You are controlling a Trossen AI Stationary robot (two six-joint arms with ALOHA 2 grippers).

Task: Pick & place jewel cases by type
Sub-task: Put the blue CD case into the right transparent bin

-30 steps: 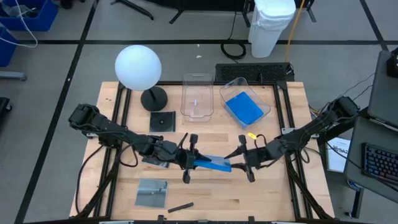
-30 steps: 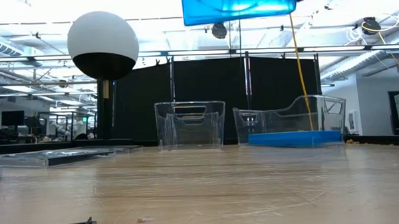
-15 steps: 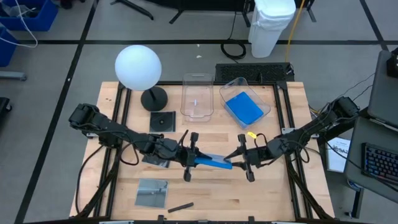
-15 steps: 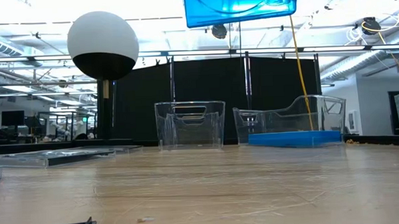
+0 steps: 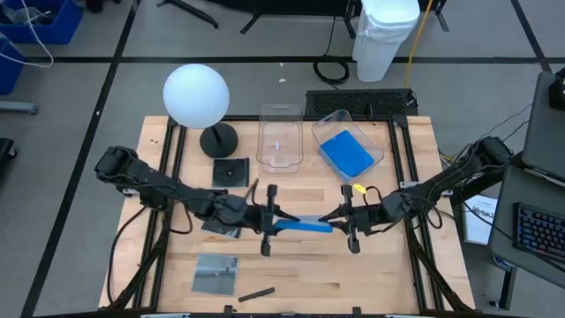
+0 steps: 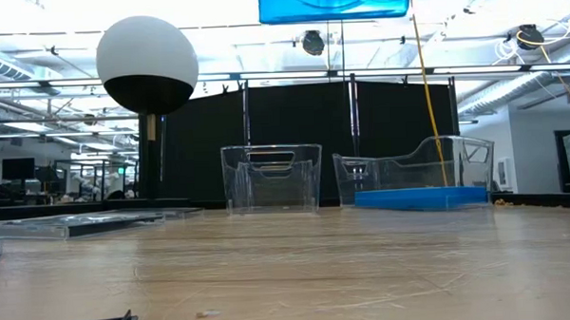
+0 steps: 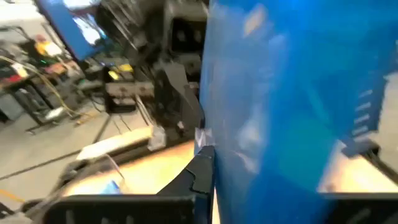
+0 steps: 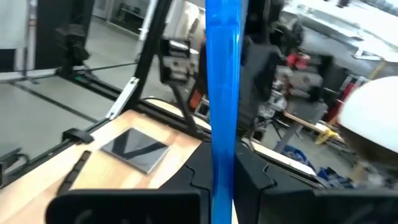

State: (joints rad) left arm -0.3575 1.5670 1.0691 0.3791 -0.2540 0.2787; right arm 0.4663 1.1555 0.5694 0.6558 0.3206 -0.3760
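A bright blue jewel case [image 5: 305,226] hangs in the air over the table's middle, standing on edge between both arms; its lower part shows at the top of the low view [image 6: 335,1]. My left gripper [image 5: 281,223] is shut on its left end and my right gripper [image 5: 334,223] on its right end. More blue [image 5: 346,152] lies flat in the right clear tub [image 5: 375,146]. Dark cases lie flat on the table: one [image 5: 230,172] by the lamp, one [image 5: 216,274] near the front edge, one [image 5: 221,228] partly under the left arm. My left gripper comes level from the table's left at the case's left end [image 5: 284,223]. In the left wrist view one finger [image 7: 202,174] lies against the case's broad face [image 7: 249,155]; the case hides the other finger. The case is lifted clear. My right gripper pinches the case's right end [image 8: 222,143] between its two fingers [image 8: 252,177], one on each broad face. It comes level from the table's right, along the case's length. The case is edge-on in the right wrist view, lifted clear of the table.
An empty clear tub [image 5: 281,137] stands beside the right tub at the far edge. A white globe lamp [image 5: 196,93] on a dark foot stands at the far left. A small dark stick [image 5: 256,293] lies near the front edge. Bare wood lies under the case.
Both grippers have risen a little with the blue case between them. The case has gone from slanted, right end nearer the front edge, to nearly level and more on edge, and sits higher in the low view.
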